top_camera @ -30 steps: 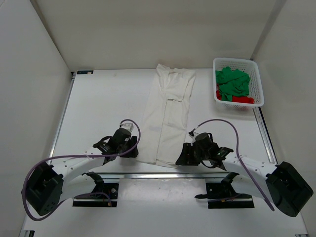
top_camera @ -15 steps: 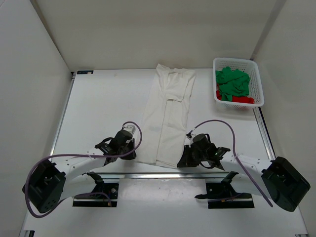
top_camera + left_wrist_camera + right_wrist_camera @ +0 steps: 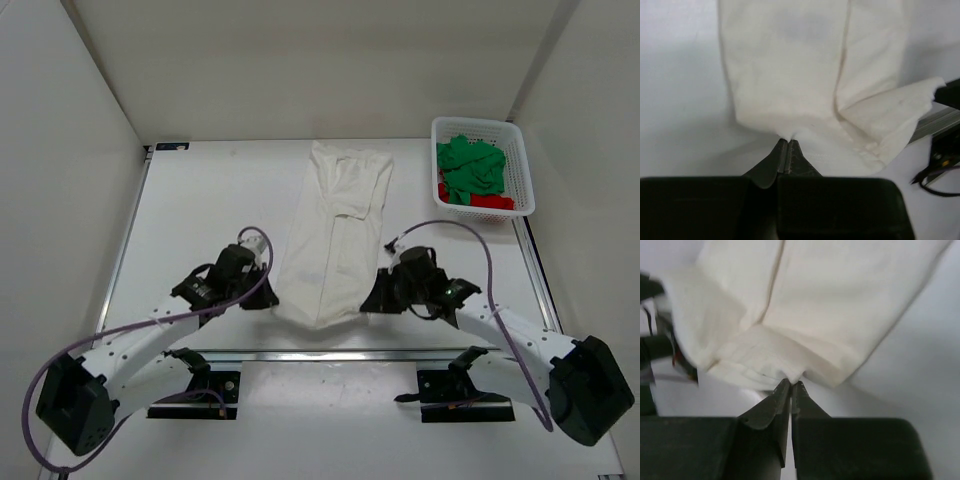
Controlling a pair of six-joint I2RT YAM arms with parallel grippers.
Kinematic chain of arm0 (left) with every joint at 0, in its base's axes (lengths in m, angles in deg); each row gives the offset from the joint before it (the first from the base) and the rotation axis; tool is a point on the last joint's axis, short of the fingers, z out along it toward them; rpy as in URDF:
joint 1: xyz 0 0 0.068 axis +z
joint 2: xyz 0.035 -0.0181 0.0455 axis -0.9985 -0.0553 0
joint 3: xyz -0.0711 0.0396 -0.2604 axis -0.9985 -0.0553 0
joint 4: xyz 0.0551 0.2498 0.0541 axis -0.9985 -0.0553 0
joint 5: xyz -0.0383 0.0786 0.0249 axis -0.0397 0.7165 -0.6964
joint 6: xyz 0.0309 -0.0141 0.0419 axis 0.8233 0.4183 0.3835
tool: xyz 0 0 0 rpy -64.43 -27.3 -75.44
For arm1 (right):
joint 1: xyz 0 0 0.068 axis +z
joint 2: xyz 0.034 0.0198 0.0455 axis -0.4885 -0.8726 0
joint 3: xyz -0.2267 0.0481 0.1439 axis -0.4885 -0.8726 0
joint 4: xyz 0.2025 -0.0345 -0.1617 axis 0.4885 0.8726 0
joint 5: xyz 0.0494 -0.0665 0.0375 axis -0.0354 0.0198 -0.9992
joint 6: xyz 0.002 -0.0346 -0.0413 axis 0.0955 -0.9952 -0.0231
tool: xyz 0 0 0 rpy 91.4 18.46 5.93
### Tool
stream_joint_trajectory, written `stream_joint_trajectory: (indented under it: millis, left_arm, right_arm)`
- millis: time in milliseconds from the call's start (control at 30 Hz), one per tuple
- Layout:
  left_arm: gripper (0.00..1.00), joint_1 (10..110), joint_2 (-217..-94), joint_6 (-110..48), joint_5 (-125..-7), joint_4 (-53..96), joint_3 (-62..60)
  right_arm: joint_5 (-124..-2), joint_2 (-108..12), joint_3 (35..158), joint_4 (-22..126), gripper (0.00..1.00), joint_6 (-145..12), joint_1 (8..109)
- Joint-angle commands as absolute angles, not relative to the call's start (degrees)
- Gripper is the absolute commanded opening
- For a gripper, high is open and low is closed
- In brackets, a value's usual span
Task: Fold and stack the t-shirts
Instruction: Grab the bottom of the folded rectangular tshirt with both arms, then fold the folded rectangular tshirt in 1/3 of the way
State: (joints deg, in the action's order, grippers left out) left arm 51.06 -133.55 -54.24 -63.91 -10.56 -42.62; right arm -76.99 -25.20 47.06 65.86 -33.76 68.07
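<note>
Pinching white t-shirt (image 3: 335, 235) hem: left claw (image 3: 788, 142), right claw (image 3: 791, 385) fully closed, wrist views; overhead adds basket (image 3: 480, 122)

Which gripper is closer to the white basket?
Right. The right gripper pinches the white t-shirt at its near hem, diagonally left of the basket; the left gripper pinches the hem's other corner, farther left.

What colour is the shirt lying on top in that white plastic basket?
It is a bright green cloth t-shirt, clearest in the top external view.
</note>
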Motion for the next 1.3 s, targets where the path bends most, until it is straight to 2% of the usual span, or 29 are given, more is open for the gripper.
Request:
stream_joint_trajectory:
  millis: [0,133,400,733,767,900,967,1033,1100,1200,1267]
  left_arm:
    - [0.0,51.9,-142.4,-52.6,-62.0,-0.6,-34.1]
    - [0.0,56.1,-156.6,-52.8,-60.1,8.7,-25.5]
    - [0.0,59.6,-178.7,-50.3,-58.0,7.8,-3.7]
    - [0.01,62.2,-193.2,-49.1,-57.8,5.0,10.2]
    - [0.03,62.7,-193.8,-49.2,-57.9,5.3,10.4]
    - [0.23,64.8,-194.5,-50.2,-60.1,9.2,9.0]
    - [0.29,65.1,-193.4,-50.9,-59.6,12.2,7.2]
    - [0.35,66.3,-191.9,-52.6,-60.4,14.3,4.8]
    - [0.38,67.0,-187.8,-53.8,-61.6,17.2,1.1]
    - [0.36,65.1,-180.9,-53.6,-61.0,21.0,-7.0]
    - [0.36,62.0,-178.3,-54.0,-61.0,23.5,-14.5]
  right_arm:
    - [-78.2,-29.3,54.4,64.2,0.0,-43.2,58.4]
    - [-77.4,-40.2,65.0,63.9,0.0,-47.6,51.4]
    - [-79.1,-52.5,72.3,58.4,0.0,-45.9,40.9]
    - [-82.1,-66.9,83.9,56.5,0.01,-45.7,37.2]
    - [-82.5,-68.6,84.5,56.7,0.0,-45.8,37.2]
    - [-83.0,-71.8,85.9,55.2,0.0,-45.9,37.0]
    - [-84.0,-72.9,86.5,54.2,0.0,-45.8,36.5]
    - [-84.6,-73.4,87.5,53.9,0.03,-45.7,36.1]
    - [-83.7,-72.7,88.4,55.1,0.12,-46.4,36.0]
    - [-80.6,-69.7,87.7,57.1,0.33,-47.0,36.8]
    - [-75.7,-65.9,85.7,57.5,0.37,-46.7,37.8]
